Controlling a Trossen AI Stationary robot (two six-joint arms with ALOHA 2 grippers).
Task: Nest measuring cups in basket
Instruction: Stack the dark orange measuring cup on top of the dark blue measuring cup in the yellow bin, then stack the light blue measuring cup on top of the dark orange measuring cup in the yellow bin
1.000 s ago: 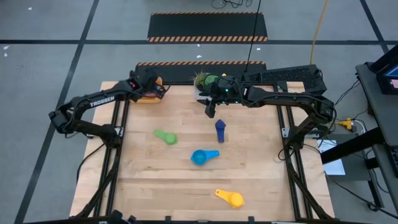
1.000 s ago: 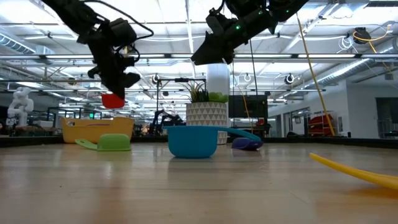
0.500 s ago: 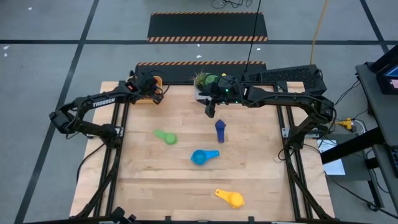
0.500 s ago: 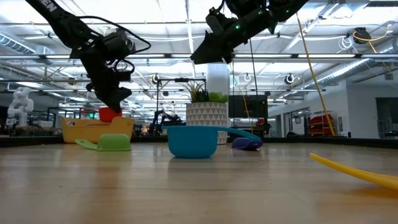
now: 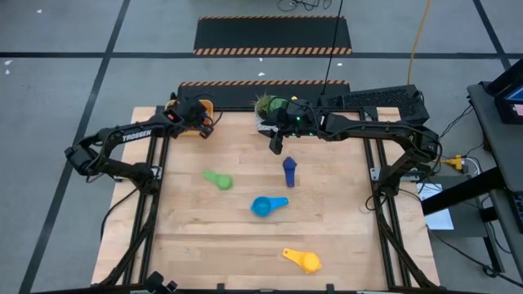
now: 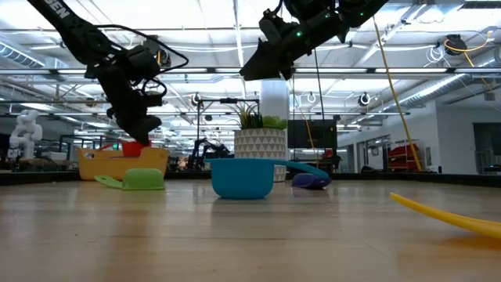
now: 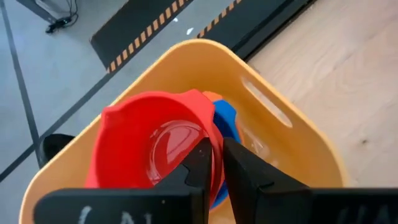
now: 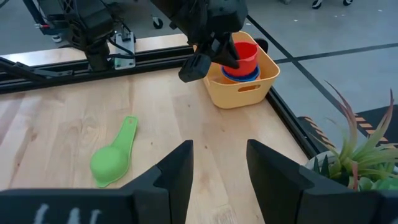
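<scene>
The yellow-orange basket (image 7: pixel 280 124) stands at the table's far left corner (image 5: pixel 207 106). In it a red measuring cup (image 7: pixel 149 143) sits upright in a blue cup (image 7: pixel 227 118). My left gripper (image 7: pixel 217 165) has opened a little around the red cup's wall. My right gripper (image 8: pixel 217 162) hangs open above the table's far middle (image 5: pixel 276 147), with nothing between its fingers. On the table lie a green cup (image 5: pixel 217 179), a dark blue cup (image 5: pixel 289 170), a light blue cup (image 5: pixel 263 205) and a yellow cup (image 5: pixel 303 260). My left gripper is letting go of the red cup's side wall at the rim (image 7: pixel 213 134), with one finger (image 7: pixel 198 163) inside the bowl and the other (image 7: pixel 241 171) outside. The fingers slant down from above. The cup stands upright inside the basket, nested in the blue cup.
A potted plant in a white pot (image 5: pixel 265 106) stands at the far edge beside my right gripper. The green cup (image 8: pixel 112 158) lies upside down between the basket and the table's middle. The table's near left part is bare wood.
My left gripper has gone down toward the basket with the red cup and rolled a little. The cup hung above the basket's rim a second ago and now sits down inside it, on the blue cup.
</scene>
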